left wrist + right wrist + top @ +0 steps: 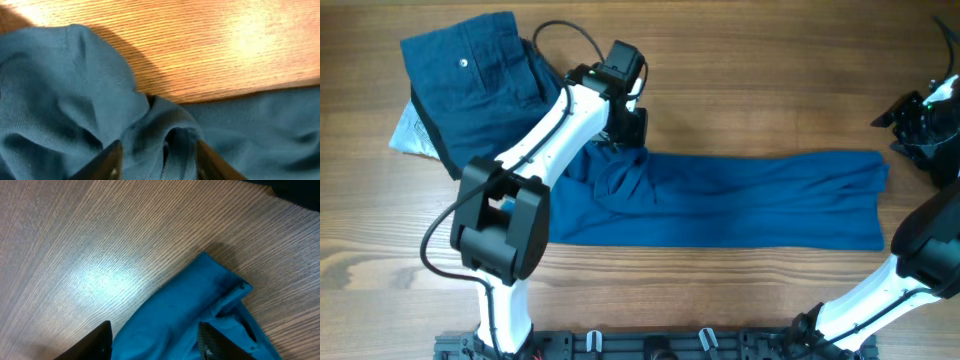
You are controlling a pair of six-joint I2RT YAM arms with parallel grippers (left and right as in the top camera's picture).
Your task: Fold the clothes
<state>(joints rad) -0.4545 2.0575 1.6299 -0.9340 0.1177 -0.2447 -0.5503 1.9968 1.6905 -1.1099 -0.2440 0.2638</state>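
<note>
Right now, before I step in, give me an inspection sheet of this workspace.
Surface: wood-grain table.
Job's things: shirt folded into a long strip, bunched at one end; trousers folded, at a far corner.
Clutter: pale grey item under the trousers.
Grippers: left gripper fingers apart around a fold at the bunched end, grip unclear; right gripper open above the shirt's corner.
Cables: black cable loops above the trousers.
Surroundings: black rail along the near edge.

Left arm (542,140) stretches forward, left gripper (159,162) pointing down, jaws parted; right arm (880,290) (elbow bent) carries right gripper (152,342), jaws likewise apart.
</note>
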